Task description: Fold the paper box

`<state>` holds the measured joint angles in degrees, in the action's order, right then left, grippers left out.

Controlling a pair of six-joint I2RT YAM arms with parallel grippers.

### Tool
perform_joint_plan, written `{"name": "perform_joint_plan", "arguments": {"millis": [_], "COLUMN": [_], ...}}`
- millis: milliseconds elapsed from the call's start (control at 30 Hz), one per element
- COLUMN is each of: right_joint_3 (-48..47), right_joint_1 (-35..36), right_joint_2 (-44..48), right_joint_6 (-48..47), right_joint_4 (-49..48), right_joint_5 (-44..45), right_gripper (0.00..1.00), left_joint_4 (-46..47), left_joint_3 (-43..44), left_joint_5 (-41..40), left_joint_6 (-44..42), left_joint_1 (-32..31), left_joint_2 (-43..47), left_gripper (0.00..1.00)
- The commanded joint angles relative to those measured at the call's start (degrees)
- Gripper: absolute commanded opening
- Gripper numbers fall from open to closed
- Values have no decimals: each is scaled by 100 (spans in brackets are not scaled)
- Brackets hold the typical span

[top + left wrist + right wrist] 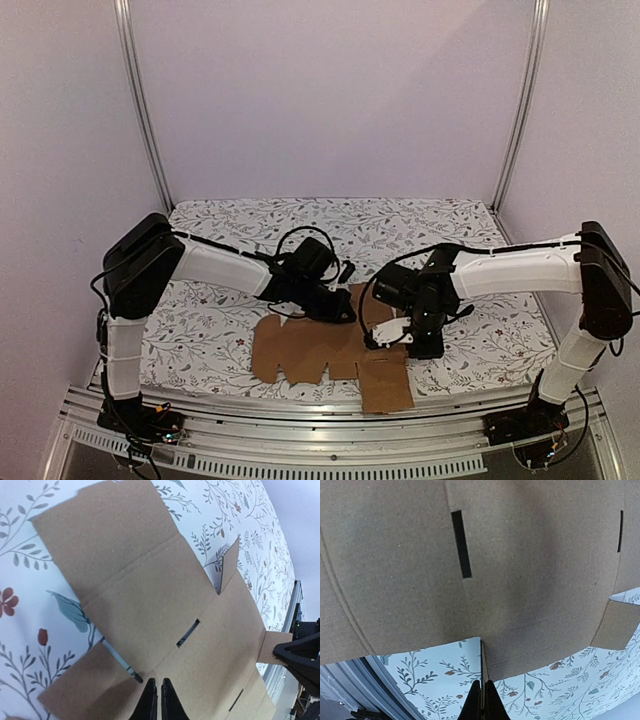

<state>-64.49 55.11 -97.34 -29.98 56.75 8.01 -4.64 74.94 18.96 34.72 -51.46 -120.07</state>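
The paper box (310, 352) is a brown die-cut cardboard sheet with slots and creases, lying mostly flat near the table's front edge. My left gripper (345, 313) is at its far edge. In the left wrist view its fingertips (156, 684) stand almost together, pointing at a crease junction on the sheet (150, 580), with nothing seen between them. My right gripper (380, 337) is at the sheet's right side. In the right wrist view it (482, 685) is shut on a thin flap seen edge-on, which rises from the cardboard (520, 555).
A floral cloth (220, 310) covers the table. Metal frame posts (140, 100) stand at the back corners and a slotted rail (300, 440) runs along the front. One cardboard flap (385, 385) overhangs toward that rail. The right arm (300, 655) shows in the left wrist view.
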Motion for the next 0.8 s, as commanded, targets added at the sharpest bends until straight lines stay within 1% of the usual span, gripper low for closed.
{"name": "perform_joint_plan", "arguments": {"millis": [0, 67, 200, 367, 467, 600, 767], "right_joint_3": [-82, -134, -176, -213, -222, -243, -389], "right_joint_1": [189, 196, 206, 204, 202, 147, -195], "right_joint_2": [-259, -327, -431, -545, -558, -582, -624], "right_joint_6": [368, 420, 343, 76, -135, -560, -1032], "right_joint_4": [255, 267, 290, 280, 277, 249, 253], "right_joint_5": [-313, -365, -493, -545, -587, -375, -396], "right_gripper": [0, 0, 0, 0, 2, 5, 11], "left_joint_4": [363, 607, 785, 834, 724, 520, 206], "left_joint_3": [91, 96, 120, 33, 64, 161, 264], "left_joint_5": [436, 602, 977, 944, 977, 1004, 961], "left_joint_6": [146, 117, 284, 430, 356, 188, -27], "left_joint_1": [-202, -312, -395, -391, -383, -375, -373], "left_joint_2": [-267, -303, -558, -873, -1046, -1224, -1419], "left_gripper": [6, 6, 3, 1, 1, 0, 0]}}
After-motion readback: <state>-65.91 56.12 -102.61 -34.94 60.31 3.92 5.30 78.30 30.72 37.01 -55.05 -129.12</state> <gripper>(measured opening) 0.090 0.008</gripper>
